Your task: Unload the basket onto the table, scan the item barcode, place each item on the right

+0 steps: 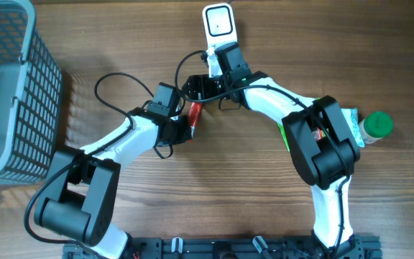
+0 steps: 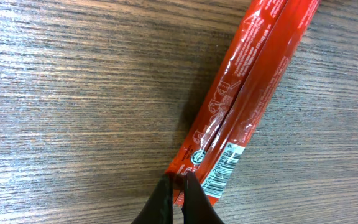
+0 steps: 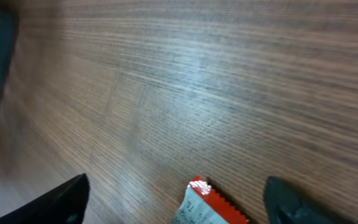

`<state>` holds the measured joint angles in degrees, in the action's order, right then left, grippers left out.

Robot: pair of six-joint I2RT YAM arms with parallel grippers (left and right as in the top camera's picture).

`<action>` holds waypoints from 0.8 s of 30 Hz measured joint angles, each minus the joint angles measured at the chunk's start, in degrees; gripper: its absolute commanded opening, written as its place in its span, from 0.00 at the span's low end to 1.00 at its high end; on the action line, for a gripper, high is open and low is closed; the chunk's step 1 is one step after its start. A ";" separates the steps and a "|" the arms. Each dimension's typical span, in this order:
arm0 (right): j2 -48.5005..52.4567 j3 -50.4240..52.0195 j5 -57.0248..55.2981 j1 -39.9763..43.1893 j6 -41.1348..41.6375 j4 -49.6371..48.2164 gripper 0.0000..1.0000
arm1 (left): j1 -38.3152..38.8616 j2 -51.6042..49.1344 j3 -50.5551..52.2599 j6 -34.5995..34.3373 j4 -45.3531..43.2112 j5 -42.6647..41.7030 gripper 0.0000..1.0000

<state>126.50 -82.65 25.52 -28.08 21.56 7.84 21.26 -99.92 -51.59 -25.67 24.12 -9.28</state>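
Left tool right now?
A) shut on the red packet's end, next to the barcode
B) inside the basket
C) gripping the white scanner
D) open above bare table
A: the left wrist view shows the left tool pinching the red packet at its end, beside the barcode.

The packet [image 2: 247, 93] is showing a glossy red plastic film, wrinkling and catching white glints along its centre seam just ahead of the left pincer [image 2: 178, 180]. The barcode patch [image 2: 221, 167] beside that pincer's tips is looking smooth and pale. The fingers [image 2: 197, 205] nipping the film's edge are reading as matt black plastic. The table [image 2: 73, 93] spreading away to the pincer's left is showing brown wood grain with a fine, ribbed, low-sheen finish. Under the right pincer [image 3: 176, 190] the same wood is giving off a soft sheen. Well off from both pincers, the basket [image 1: 20, 93] is looking like grey matt plastic mesh.
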 measured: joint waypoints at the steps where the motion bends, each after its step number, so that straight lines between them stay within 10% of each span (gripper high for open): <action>1: 0.11 -0.02 0.61 0.00 0.13 -0.07 0.75 | 0.00 0.00 0.00 0.00 0.00 0.00 0.04; 24: 1.25 -0.20 8.17 -1.05 2.67 3.50 0.51 | -0.11 0.00 0.00 0.00 -0.02 -0.02 0.05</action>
<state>127.74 -82.85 33.69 -29.12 24.23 11.33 21.15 -99.92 -51.59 -25.67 24.10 -9.30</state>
